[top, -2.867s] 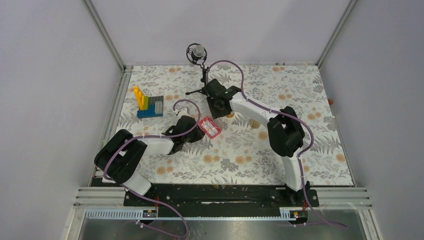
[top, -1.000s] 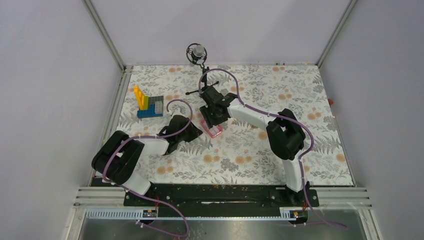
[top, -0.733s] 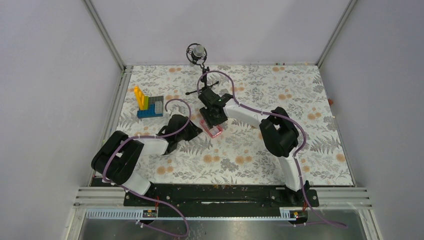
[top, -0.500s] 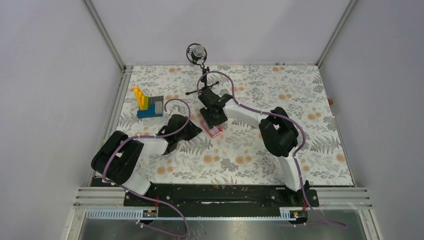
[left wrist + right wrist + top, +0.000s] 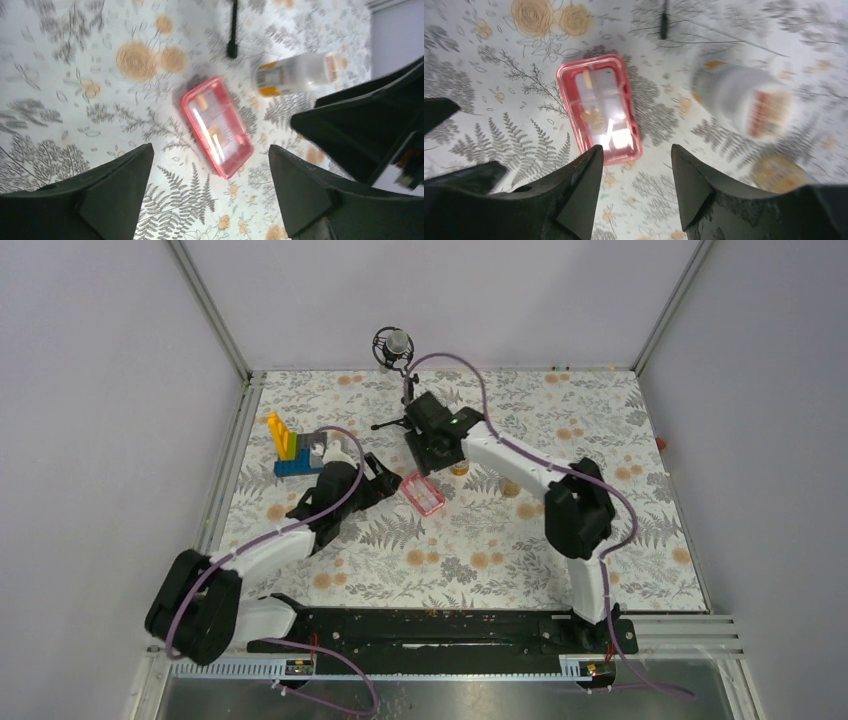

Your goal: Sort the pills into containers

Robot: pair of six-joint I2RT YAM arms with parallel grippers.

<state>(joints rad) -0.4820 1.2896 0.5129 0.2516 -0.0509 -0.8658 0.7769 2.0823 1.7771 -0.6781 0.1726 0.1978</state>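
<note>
The pink compartment box [image 5: 422, 494] lies flat on the flowered cloth, apart from both grippers. Small yellowish pills [image 5: 591, 116] sit in its compartments [image 5: 201, 102]. My left gripper [image 5: 385, 478] hovers just left of the box, its jaws wide open and empty [image 5: 211, 150]. My right gripper [image 5: 440, 453] hangs above the cloth behind the box, open with nothing between its fingers [image 5: 636, 147]. The white-capped, orange-labelled bottle [image 5: 744, 100] lies to the box's right [image 5: 295, 75]. The clear yellowish bottle [image 5: 779, 172] is blurred beside it.
A blue, yellow and grey toy-brick block [image 5: 298, 450] stands at the back left, close behind the left arm. A black tripod stand [image 5: 395, 345] rises at the back centre, one leg [image 5: 664, 20] reaching toward the box. Metal rails border the cloth.
My left gripper has sprung open and its arm has stretched forward and up. My right gripper has lifted off the pink box and drawn back. The box stays on the cloth.
</note>
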